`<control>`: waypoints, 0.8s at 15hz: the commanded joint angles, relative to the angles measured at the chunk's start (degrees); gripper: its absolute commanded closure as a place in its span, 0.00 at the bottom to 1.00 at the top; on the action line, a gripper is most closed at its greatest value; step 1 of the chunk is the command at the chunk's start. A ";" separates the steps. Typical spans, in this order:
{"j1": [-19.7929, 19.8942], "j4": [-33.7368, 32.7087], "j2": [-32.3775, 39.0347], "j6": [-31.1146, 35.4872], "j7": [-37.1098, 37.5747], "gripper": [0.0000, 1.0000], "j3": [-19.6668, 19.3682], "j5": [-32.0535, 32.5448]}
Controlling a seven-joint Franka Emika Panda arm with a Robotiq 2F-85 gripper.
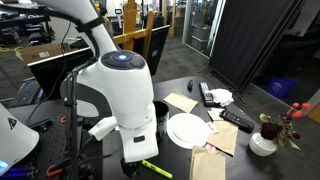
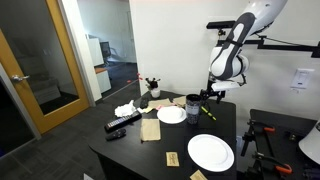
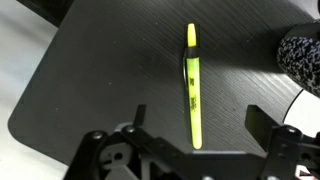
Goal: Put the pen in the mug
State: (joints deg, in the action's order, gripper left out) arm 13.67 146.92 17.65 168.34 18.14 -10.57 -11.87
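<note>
The pen (image 3: pixel 192 85), slim and bright yellow-green, lies flat on the dark table (image 3: pixel 90 70). In the wrist view it runs lengthwise, with its near end between my fingers. My gripper (image 3: pixel 200 122) hangs above it, open and holding nothing. The two fingertips (image 3: pixel 262 118) stand wide apart on either side of the pen's line. The dark mug (image 3: pixel 301 50) shows at the upper right edge of the wrist view. In both exterior views the pen (image 1: pixel 155 167) (image 2: pixel 208 112) rests near the table's edge beside the mug (image 2: pixel 192 107), below the gripper (image 2: pixel 216 90). The arm partly hides the mug (image 1: pixel 160 108).
Two white plates (image 2: pixel 171 114) (image 2: pixel 210 152) sit on the table, one next to the mug. Black remotes (image 1: pixel 237 120) (image 1: pixel 207 95), brown paper napkins (image 1: pixel 181 102), a paper bag (image 1: pixel 208 165) and a small white flower vase (image 1: pixel 263 142) lie farther off.
</note>
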 commanded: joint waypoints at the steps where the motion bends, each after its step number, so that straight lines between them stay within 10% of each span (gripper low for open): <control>1: 0.46 -2.95 4.06 2.82 -1.69 0.00 0.75 -2.68; 12: 2.42 -8.39 11.10 3.73 -1.97 0.00 1.64 -4.64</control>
State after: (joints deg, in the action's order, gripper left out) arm 14.83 140.07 27.00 170.64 18.13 -9.77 -14.89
